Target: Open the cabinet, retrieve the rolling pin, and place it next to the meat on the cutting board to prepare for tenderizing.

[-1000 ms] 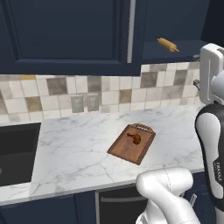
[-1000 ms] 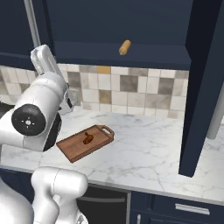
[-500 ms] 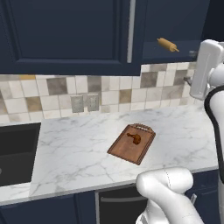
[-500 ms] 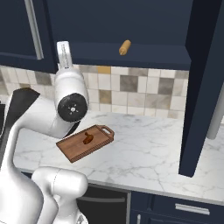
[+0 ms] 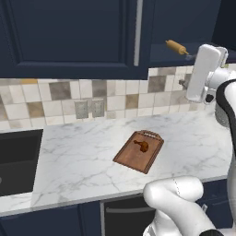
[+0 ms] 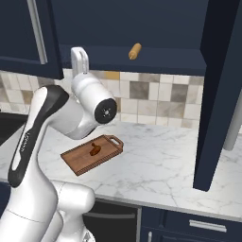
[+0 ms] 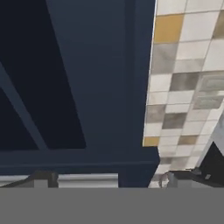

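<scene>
The cabinet (image 5: 69, 32) has its left door shut and its right door (image 6: 220, 94) swung open. On its bare shelf lies the tan rolling pin (image 5: 176, 47) (image 6: 134, 51). My gripper (image 5: 213, 50) (image 6: 79, 52) points level toward the cabinet, just below the shelf's front edge, right of the pin in the left base view. In the hand view the gripper (image 7: 109, 179) is open with nothing between the tips, facing the cabinet's open navy front. On the counter lies the cutting board (image 5: 138, 151) (image 6: 90, 156) with the meat (image 5: 142, 145) (image 6: 94, 150) on it.
The open door's bar handle (image 6: 234, 127) hangs out over the right of the marble counter (image 5: 83, 161). A dark sink (image 5: 18, 156) is set in at the left. Two wall outlets (image 5: 90, 109) sit on the tiled backsplash.
The arm has straightened and moved the hand across toward the open shelf. The jaws stayed open. Pin, board and meat have not moved.
</scene>
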